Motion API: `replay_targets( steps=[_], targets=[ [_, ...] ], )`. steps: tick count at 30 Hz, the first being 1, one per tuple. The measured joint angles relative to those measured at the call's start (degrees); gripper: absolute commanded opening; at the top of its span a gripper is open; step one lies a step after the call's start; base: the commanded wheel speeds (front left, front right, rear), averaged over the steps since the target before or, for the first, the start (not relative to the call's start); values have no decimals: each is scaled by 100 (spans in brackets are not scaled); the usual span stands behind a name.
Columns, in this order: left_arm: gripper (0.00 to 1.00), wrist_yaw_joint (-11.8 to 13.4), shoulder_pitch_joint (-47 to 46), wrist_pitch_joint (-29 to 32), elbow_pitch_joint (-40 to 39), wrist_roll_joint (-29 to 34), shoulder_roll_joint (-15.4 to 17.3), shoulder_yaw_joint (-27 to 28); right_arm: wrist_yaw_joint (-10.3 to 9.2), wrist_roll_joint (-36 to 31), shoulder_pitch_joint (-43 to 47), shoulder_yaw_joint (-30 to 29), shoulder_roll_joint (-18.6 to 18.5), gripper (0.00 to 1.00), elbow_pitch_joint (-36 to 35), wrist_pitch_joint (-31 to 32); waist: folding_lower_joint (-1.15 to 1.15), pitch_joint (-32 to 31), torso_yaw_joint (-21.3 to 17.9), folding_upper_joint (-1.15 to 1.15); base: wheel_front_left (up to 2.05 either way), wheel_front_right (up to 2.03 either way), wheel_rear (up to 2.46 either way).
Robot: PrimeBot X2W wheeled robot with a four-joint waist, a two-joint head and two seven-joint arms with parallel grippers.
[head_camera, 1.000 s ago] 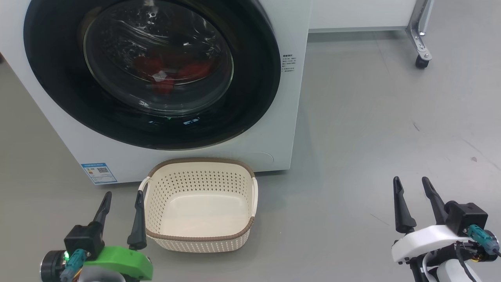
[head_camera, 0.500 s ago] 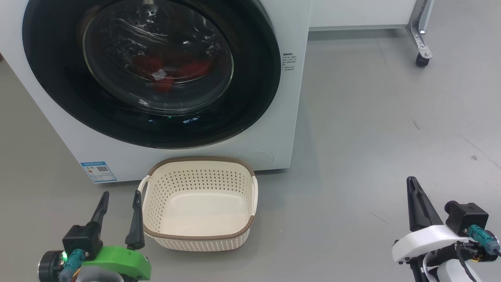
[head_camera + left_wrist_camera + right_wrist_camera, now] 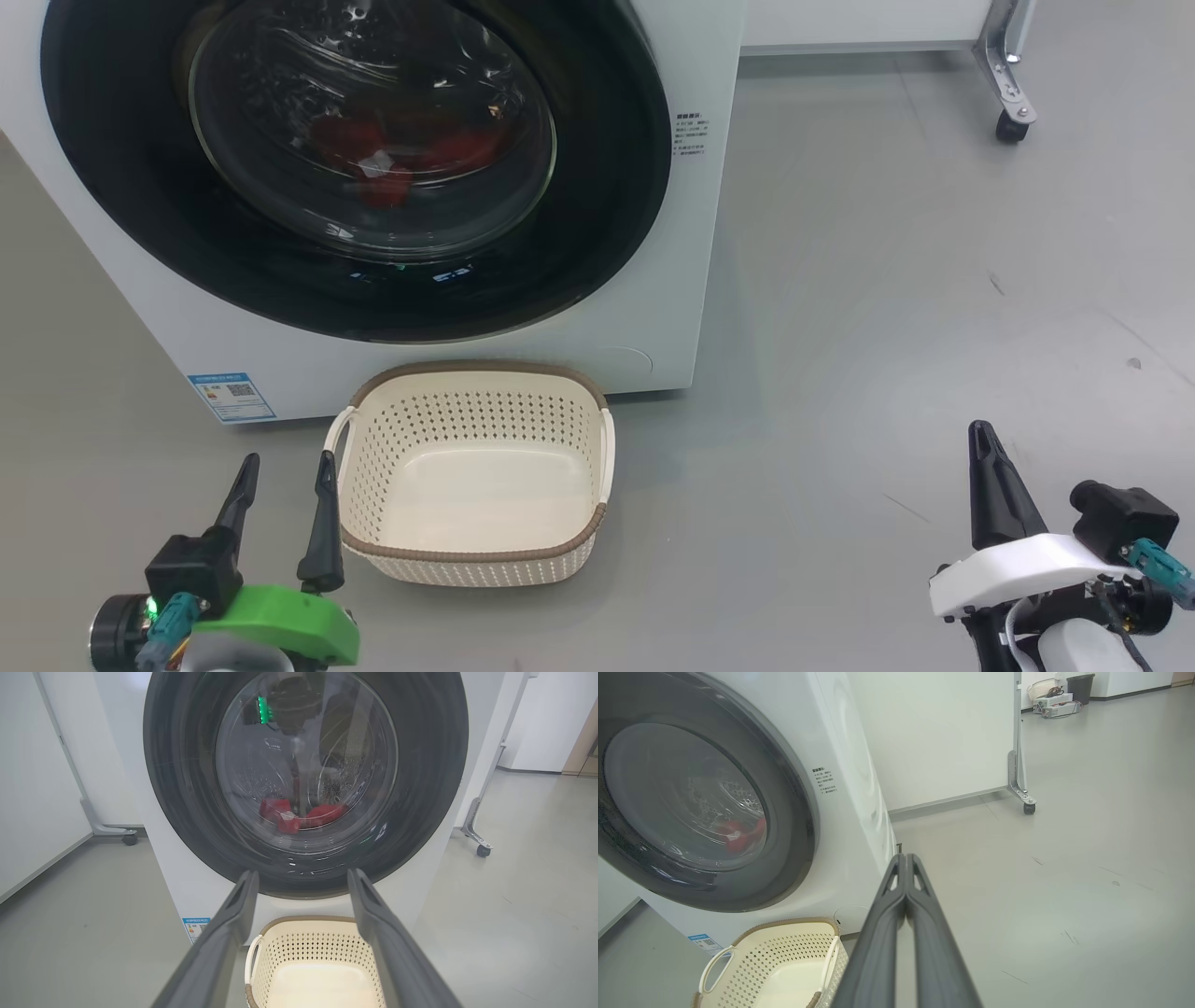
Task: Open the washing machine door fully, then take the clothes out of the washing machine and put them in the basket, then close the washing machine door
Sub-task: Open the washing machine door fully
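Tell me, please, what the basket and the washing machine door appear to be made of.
The basket looks like matte cream plastic, going by its moulded holes; the brown rim looks woven, though it may be moulded. The washing machine door has a glossy black ring, probably plastic, that mirrors lights; its bulging window seems clear glass, with the clothes visible through it.

Right gripper [image 3: 906,857] pinched closed; washing machine door [image 3: 796,826] closed, clothes [image 3: 738,835] inside; basket [image 3: 784,923] below.
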Motion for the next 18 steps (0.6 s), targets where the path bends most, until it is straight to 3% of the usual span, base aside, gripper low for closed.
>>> replay_targets(
  steps=[6, 18],
  targets=[
    [100, -23, -33, 0, -34, 52, -16, 11, 142, 1145, -32, -364, 389, 0, 44, 40, 0, 145, -1, 0, 0, 0, 0],
    [100, -77, -367, 0, -200, 154, -44, -21, 235, 3463, -748, -903, 472, 0, 46, 973, 0, 638, 55, 0, 0, 0, 0]
  ],
)
